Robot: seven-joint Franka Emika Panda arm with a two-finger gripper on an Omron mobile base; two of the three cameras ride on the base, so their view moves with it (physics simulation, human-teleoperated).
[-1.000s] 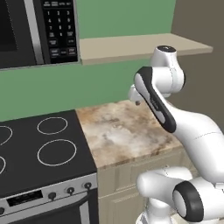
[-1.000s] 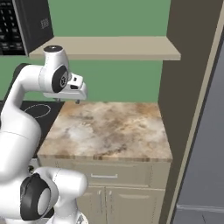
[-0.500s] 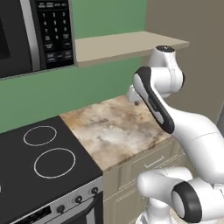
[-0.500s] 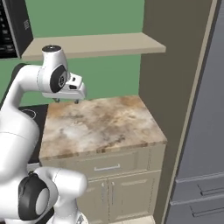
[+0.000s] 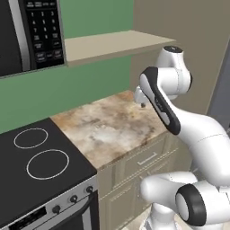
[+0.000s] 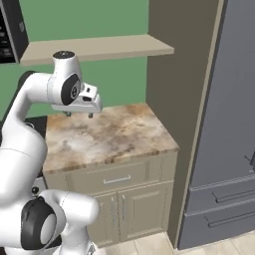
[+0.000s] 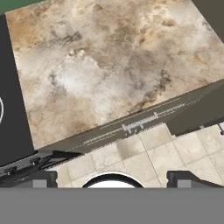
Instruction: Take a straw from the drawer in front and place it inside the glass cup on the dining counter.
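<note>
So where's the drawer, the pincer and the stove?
drawer (image 6: 117, 178): right base view, on its front by the handle.
pincer (image 6: 78, 115): right base view, between its open fingertips.
stove (image 5: 40, 157): left base view, on the black top.

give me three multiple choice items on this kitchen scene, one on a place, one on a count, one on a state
1. Where is the gripper?
A. above the marbled worktop
B. inside the drawer
C. on the stovetop

2. How many burner rings show in the left base view?
A. none
B. two
C. five

3. The drawer under the worktop is:
A. pulled out
B. closed
C. missing

Key: 1 A, the fingers hang over the stone top; 2 B, two white circles on the black surface; 3 B, its front sits flush with the cabinet.
</note>
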